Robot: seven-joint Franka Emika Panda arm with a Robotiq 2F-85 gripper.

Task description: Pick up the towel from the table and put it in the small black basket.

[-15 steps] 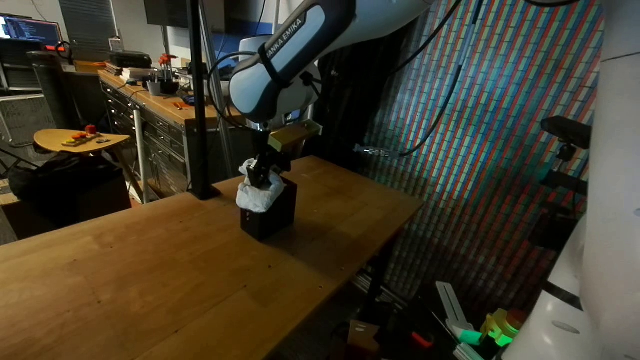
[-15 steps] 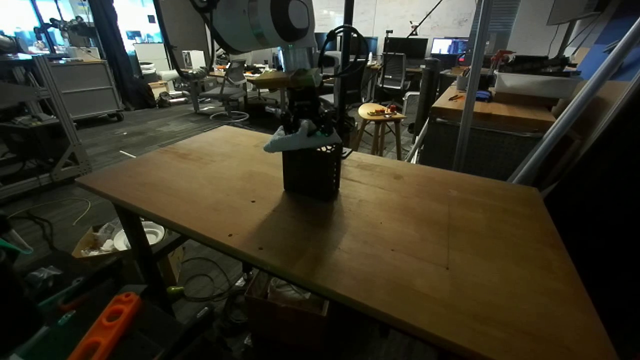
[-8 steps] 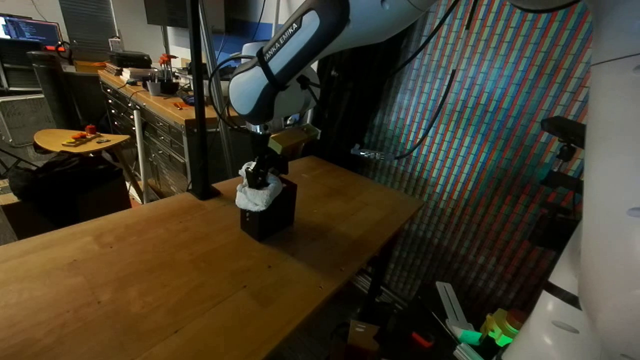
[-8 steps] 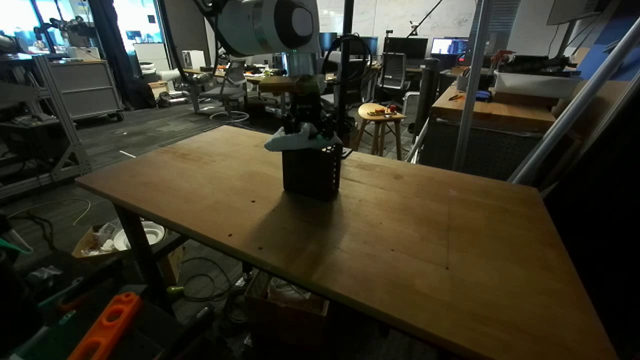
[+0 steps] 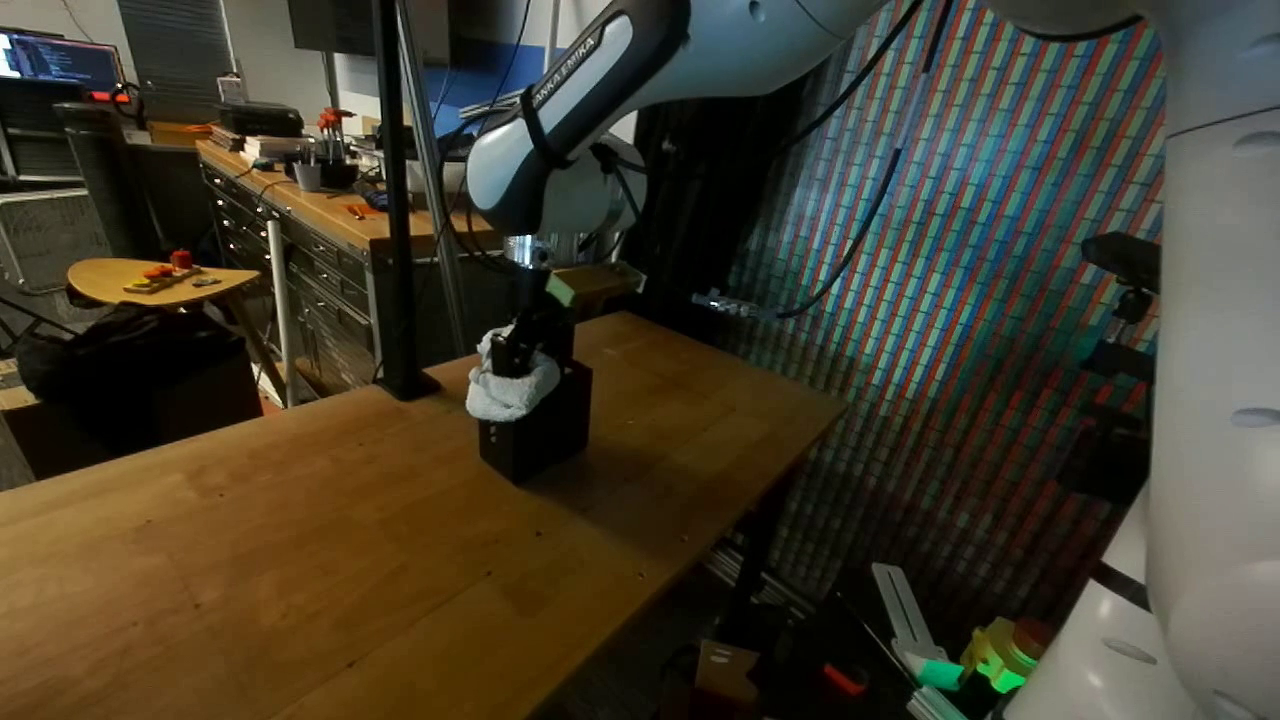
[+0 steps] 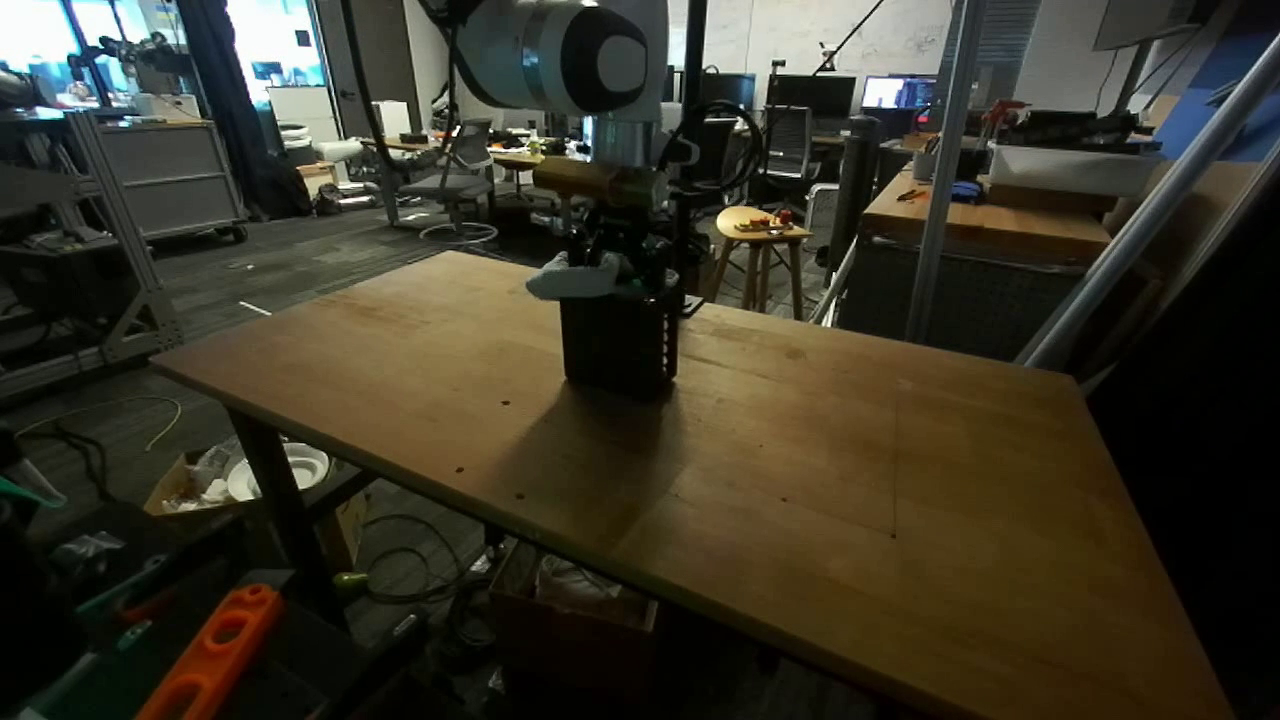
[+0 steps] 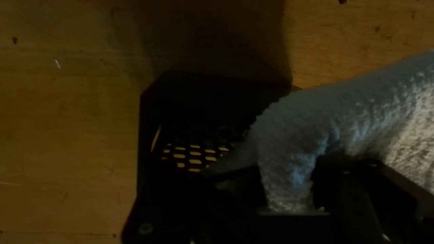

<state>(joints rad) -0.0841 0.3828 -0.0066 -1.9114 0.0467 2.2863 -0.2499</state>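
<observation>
The pale grey-white towel (image 5: 505, 398) is bunched at the top of the small black basket (image 5: 545, 435). Part of it hangs outside over one rim, as the towel (image 6: 575, 280) and basket (image 6: 620, 345) also show in the other picture of the table. My gripper (image 5: 512, 362) points down at the basket's mouth. In the wrist view, a fold of towel (image 7: 305, 128) fills the narrow gap between the dark fingers of the gripper (image 7: 290, 184), which look shut on it. A corner dips inside the basket (image 7: 217, 89), whose perforated floor shows. The fingertips are dark and partly hidden.
The basket stands on a wooden table (image 5: 300, 560). A black vertical post (image 5: 398, 250) rises at the table's edge near the basket. A workbench (image 5: 320, 210) and a small stool (image 6: 760, 225) stand beyond the table.
My gripper and wrist have moved slightly lower, deeper at the basket's mouth. The towel has shifted a little with them, and less of it shows above the rim. The basket has moved very slightly.
</observation>
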